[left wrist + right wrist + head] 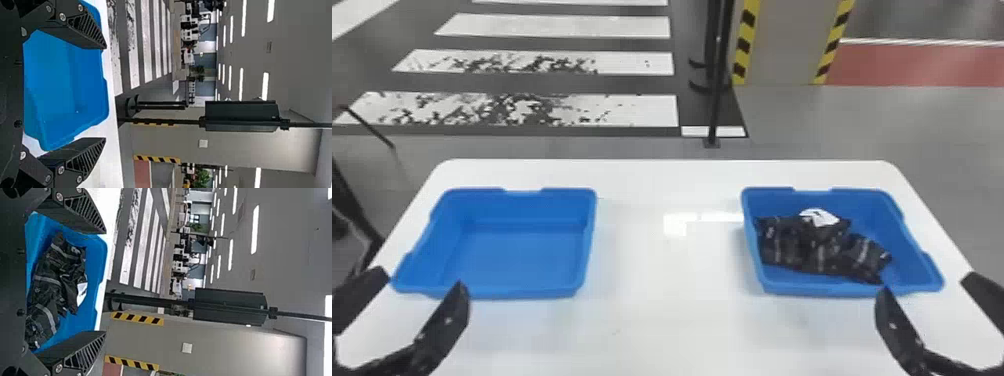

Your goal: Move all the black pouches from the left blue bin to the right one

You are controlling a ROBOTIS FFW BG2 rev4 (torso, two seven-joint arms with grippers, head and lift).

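Over on that table, twelve being the far side, the left gripper (420, 279) hangs wide open at the left blue bin's (522, 257) eight o'clock; the right gripper (927, 283), equally wide, at the right bin's (884, 212) four, black pouches (802, 247) heaped inside.

Head view: high, near side, facing far and down over table (662, 310), left bin (522, 260), right bin (877, 220). Wrist views: closer, sideways, each on its own side, facing far. All share pillar (782, 45), crossing (627, 107).

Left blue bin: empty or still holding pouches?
Empty: the left blue bin shows bare floor and walls, no black pouch inside.
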